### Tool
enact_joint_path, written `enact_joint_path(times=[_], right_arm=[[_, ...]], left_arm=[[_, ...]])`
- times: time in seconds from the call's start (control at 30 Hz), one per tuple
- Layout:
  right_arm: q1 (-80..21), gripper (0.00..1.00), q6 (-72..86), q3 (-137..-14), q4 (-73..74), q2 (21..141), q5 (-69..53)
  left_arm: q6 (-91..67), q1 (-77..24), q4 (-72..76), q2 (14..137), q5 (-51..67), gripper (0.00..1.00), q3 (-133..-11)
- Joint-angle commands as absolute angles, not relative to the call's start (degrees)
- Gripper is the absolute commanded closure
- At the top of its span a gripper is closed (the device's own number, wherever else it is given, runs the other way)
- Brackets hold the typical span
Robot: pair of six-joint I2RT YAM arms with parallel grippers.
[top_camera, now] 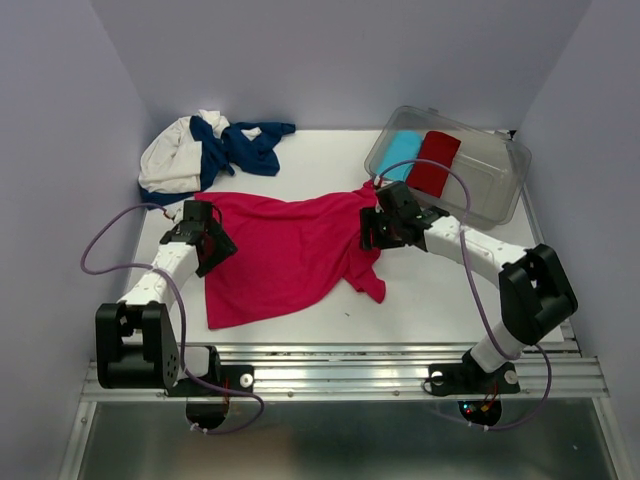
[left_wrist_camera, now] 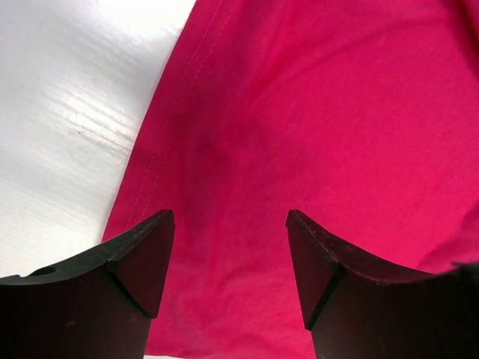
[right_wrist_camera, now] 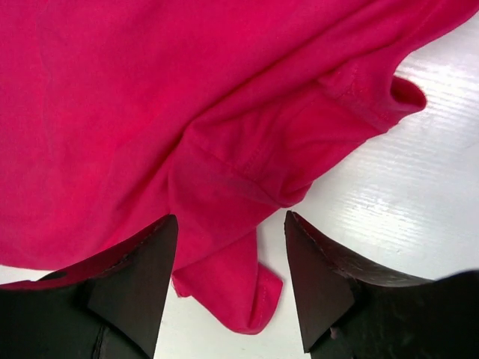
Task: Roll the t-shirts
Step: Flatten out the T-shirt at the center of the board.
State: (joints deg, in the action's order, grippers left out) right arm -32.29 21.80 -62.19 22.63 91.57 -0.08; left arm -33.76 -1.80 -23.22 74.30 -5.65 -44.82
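I have the pink t-shirt point(top_camera: 290, 255) spread on the bench point(top_camera: 330, 165), not yet rolled. My left hand point(left_wrist_camera: 230, 224) hovers open over its 9 o'clock edge. My right hand point(right_wrist_camera: 230, 224), also open, hangs above the bunched sleeve point(right_wrist_camera: 247, 187) at 3 o'clock, probably to straighten it first.

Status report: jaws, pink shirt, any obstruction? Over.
Left gripper and right gripper: jaws open, empty, over the pink t-shirt edges. Shirt spread out, not rolled. Nothing blocking it.

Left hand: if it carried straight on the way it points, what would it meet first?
The pink-red t-shirt, near its side hem, lying on the table; how close it is remains unclear.
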Motion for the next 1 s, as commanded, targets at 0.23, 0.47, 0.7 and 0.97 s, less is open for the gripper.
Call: enact_joint_path(times=[0.23,0.47,0.7,0.97], right_arm=[[-32.17,0.34,21.62,-67.57,22.06,94.90,4.75],[-31.47,0.36,21.80,-75.67,22.24,104.05,5.27],[-27.69,0.46,21.45,-81.47,22.24,113.10,5.44],[-21.63,0.48,21.18,-84.11,22.24,117.07,10.28]], left_arm=[[-38.14,-2.46,-18.20,79.36,-7.47,0.30,-42.45],[-37.71,-3.16,-14.68,87.53,-5.45,0.30,-45.51],[-35.60,-4.57,-14.50,96.76,-4.22,0.31,-53.16],[-32.35,-6.06,-18.27,103.61,-5.18,0.32,-65.38]])
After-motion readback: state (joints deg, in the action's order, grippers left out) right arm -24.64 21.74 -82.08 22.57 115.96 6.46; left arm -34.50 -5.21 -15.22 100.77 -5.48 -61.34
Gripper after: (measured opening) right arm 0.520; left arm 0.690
